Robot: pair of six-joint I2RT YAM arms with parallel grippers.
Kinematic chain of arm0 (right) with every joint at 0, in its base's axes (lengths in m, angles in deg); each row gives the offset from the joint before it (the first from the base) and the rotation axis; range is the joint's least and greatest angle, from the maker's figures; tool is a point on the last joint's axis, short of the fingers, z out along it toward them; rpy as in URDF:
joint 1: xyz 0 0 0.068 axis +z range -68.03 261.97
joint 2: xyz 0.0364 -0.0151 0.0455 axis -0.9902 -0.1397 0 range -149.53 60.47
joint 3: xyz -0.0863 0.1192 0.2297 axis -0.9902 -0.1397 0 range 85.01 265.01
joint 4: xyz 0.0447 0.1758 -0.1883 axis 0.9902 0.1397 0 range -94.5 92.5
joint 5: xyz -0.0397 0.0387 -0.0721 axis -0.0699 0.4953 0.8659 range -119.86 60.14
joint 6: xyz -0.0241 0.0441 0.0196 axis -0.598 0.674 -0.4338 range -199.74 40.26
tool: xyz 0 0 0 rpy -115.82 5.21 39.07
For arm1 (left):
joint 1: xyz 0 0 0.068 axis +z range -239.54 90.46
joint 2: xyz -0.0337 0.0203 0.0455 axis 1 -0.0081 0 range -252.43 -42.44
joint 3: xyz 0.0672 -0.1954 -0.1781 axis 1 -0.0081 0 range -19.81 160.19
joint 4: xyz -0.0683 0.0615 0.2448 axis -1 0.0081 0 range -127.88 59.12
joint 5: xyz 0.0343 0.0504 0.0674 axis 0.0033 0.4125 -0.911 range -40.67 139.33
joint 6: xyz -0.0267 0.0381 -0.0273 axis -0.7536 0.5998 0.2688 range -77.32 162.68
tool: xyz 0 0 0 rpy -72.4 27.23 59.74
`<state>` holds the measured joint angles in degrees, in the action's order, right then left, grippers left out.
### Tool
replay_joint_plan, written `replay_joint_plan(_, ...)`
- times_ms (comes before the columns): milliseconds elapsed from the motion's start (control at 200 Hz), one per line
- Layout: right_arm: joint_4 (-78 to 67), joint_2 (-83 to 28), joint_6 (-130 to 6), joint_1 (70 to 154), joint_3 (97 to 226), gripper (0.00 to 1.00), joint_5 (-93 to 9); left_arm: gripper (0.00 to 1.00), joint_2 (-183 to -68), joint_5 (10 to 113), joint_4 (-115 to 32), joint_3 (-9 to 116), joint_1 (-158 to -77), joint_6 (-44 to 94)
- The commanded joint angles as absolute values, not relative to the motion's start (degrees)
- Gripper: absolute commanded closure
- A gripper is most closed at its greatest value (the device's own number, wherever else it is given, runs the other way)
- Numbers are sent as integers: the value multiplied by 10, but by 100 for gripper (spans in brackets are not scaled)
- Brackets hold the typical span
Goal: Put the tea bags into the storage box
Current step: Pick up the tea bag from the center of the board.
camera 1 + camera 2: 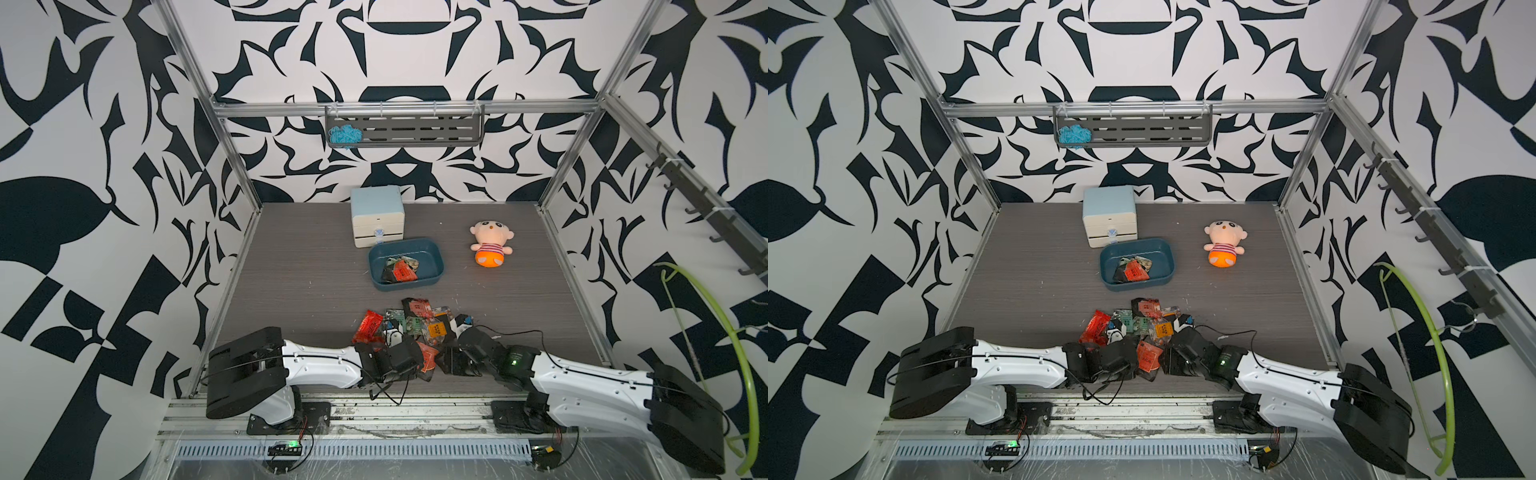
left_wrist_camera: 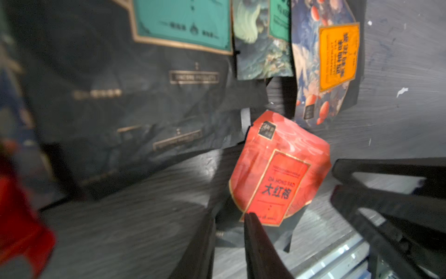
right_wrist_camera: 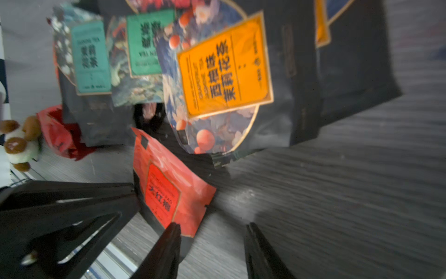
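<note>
The storage box is a shallow teal-blue plastic tray, rectangular with rounded corners and a smooth lip. It stands on the grey wood-grain bench, just in front of a pale blue-and-white drawer cabinet. A few crinkled foil tea bags lie overlapped in the part of it nearer the arms, one with a red-orange label uppermost. The other sachets form a loose heap on the bench between the box and the two arms. They are flat, glossy pouches: shiny red, matt black, and printed ones with teal or orange panels.

In the left wrist view a red sachet, creased and glossy with a gold-edged label, lies tilted. One of its corners is at the tips of the left hand. That hand's two dark fingers stand close, with only a narrow slit between them; whether they nip the corner I cannot tell. Beyond it lie a black sachet with gilt lettering and an orange-label sachet printed with round fruit.

In the right wrist view the right hand is spread, with bare bench showing between its tapered fingers. One fingertip is at the lower edge of the red sachet.

A soft plush doll in a striped top lies well to the side of the box.
</note>
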<state>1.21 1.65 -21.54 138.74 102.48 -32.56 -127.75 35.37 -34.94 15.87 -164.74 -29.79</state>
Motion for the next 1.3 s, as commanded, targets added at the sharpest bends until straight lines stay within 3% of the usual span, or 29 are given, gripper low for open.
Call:
replay_joint_plan(0,-32,-3,-201,1398,1028,53,-314,73,-1300,351,-347,162,-1651,-308)
replay_joint_plan(585,-72,-60,-182,1421,1042,74,-298,73,-1306,337,-334,154,-1662,-325)
replay_joint_plan(835,-38,-54,-187,1427,1064,100,-297,73,-1274,315,-318,156,-1669,-318)
replay_joint_plan(1295,290,123,-247,1455,1190,100,-222,70,-1168,145,-131,221,-1687,-332)
